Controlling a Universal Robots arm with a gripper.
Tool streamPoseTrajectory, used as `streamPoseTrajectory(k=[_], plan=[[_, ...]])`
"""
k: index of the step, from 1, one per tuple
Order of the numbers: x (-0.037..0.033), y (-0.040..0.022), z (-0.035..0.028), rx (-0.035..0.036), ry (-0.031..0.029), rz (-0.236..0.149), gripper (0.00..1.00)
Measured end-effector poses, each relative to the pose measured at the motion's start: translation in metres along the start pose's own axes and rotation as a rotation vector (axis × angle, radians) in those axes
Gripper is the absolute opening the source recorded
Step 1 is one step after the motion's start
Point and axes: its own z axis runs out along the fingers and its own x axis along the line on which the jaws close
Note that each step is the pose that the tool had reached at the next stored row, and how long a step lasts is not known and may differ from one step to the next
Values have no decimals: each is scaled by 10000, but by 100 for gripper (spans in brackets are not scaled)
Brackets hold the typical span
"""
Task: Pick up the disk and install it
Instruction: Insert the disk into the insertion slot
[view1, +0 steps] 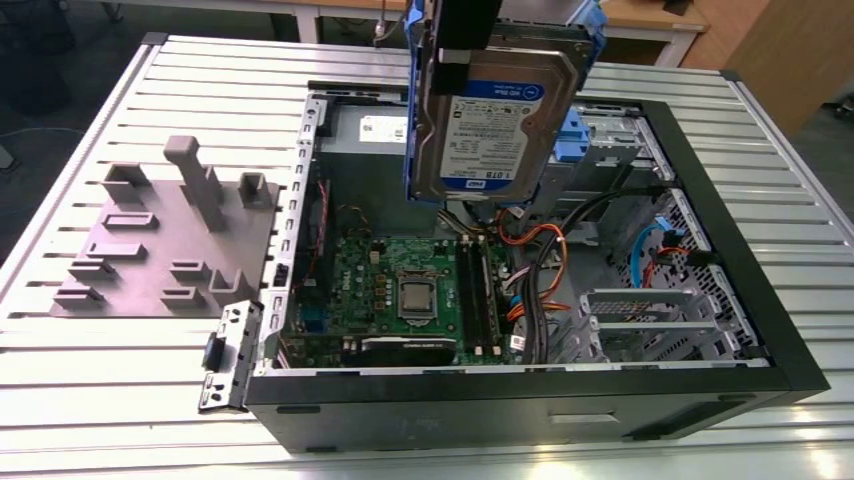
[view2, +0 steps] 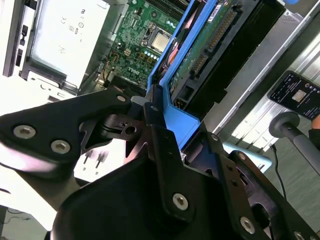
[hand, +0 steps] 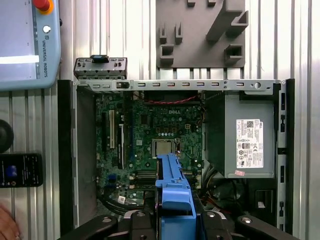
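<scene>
The gripper (view2: 151, 107) is clamped on the disk (view1: 497, 115), its black fingers (view2: 156, 131) pinching the blue plastic rail (view2: 176, 52) at the drive's upper end, as the second wrist view shows. In the exterior view the disk hangs upright in the air above the open computer case (view1: 755, 330), its white-and-blue label facing the camera and its lower edge over the green motherboard (view1: 400, 290). In the first wrist view the grey power supply box (hand: 245, 135) sits inside the case beside the motherboard. A grey fixture block (view1: 160, 240) lies on the slatted metal table (view1: 80, 400) towards the exterior view's left of the case
</scene>
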Motion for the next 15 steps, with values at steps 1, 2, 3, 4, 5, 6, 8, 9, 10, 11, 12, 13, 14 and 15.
streamPoseTrajectory(k=[1, 2, 3, 4, 5, 6, 8, 9, 10, 11, 12, 13, 14, 15], plan=[[0, -1, 0, 0, 0, -1, 36], [1, 0, 0, 0, 1, -1, 36], [1, 0, 0, 0, 1, -1, 36], [1, 0, 0, 0, 1, -1, 36], [1, 0, 0, 0, 0, -1, 36], [1, 0, 0, 0, 0, -1, 36], [2, 0, 0, 0, 0, -1, 36], [3, 0, 0, 0, 1, -1, 36], [7, 0, 0, 0, 0, -2, 36], [12, -1, 0, -1, 1, -2, 36], [20, -2, 0, 0, 1, -3, 36], [31, -1, 0, 0, 0, -2, 36], [43, -1, 0, 0, 1, -1, 36], [55, -2, 1, 0, 0, -2, 36]])
